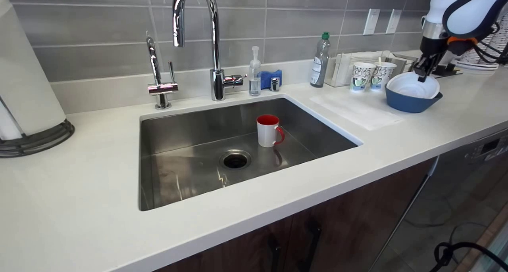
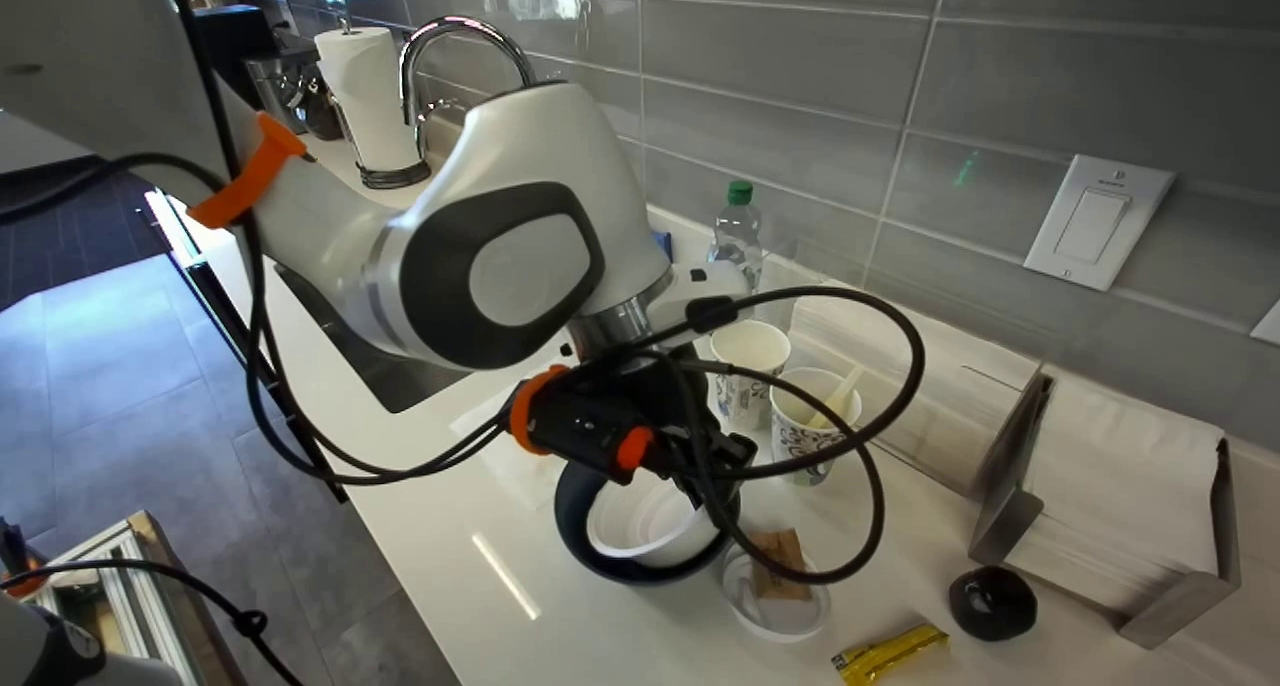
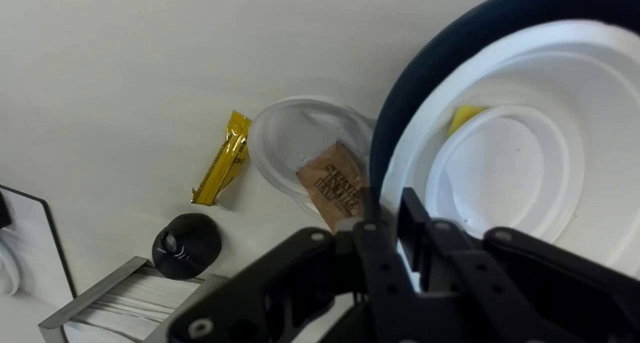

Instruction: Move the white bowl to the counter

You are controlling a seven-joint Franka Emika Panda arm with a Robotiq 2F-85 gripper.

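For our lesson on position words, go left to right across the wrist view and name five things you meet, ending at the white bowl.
By their middles: metal holder, black rounded object, yellow packet, brown packet, white bowl.

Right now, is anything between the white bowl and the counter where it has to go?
Yes: the blue bowl. The white bowl is tilted within it, so it probably needs lifting over that rim to reach the counter. Nothing visible separates the gripper from the white bowl; the fingers straddle its edge.
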